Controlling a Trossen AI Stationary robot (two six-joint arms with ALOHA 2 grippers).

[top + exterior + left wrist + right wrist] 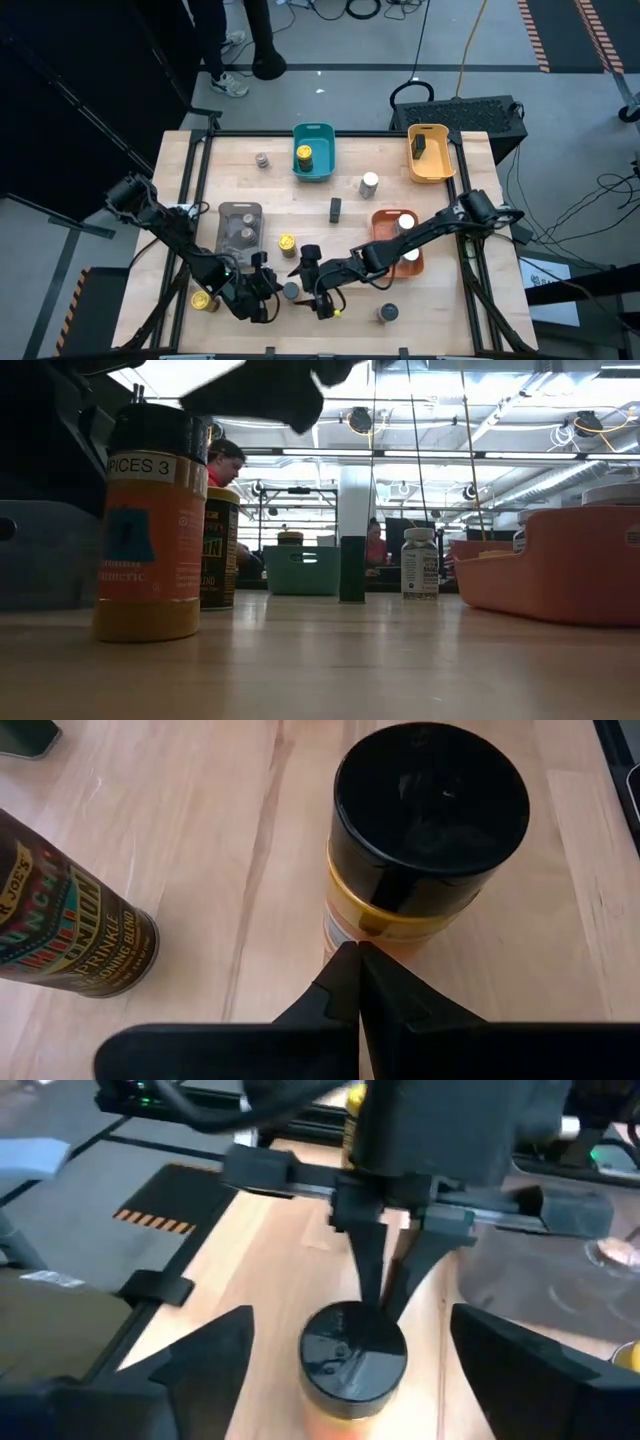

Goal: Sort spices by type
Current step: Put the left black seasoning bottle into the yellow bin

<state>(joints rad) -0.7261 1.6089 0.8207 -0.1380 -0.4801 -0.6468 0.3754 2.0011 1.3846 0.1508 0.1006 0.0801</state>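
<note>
Meanwhile, the black-lidded jar (352, 1360) is left standing near the table's front edge between the spread-open right gripper (350, 1370) and pinched-closed left gripper (357, 982), so it could be toppled by 1 careless retreat.

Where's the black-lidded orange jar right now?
In the high view the black-lidded orange jar stands upright on the table's near edge, centre-left, between the shut left gripper and the open right gripper.
</note>
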